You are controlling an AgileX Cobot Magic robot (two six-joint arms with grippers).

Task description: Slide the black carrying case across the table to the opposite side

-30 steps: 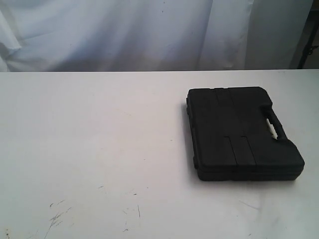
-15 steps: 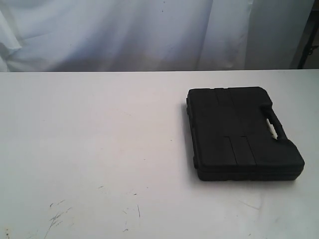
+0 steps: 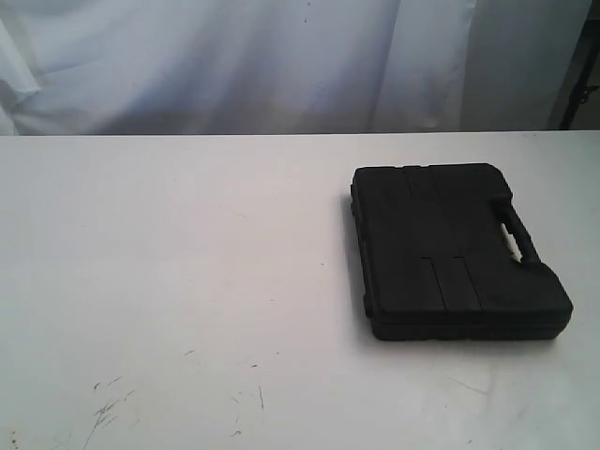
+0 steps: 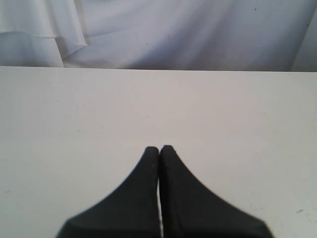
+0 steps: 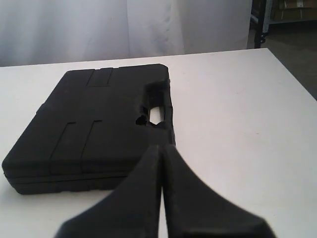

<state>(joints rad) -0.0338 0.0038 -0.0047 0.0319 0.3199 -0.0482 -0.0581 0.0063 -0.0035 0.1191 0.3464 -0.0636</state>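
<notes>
The black carrying case lies flat on the right half of the white worktop. The right end effector, jaws pressed together, points at its handle side. The left end effector, also closed, faces only worktop.

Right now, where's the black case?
In the exterior view the case lies flat on the right half of the table, its handle toward the right edge. The right wrist view shows it just ahead of the right gripper.
</notes>
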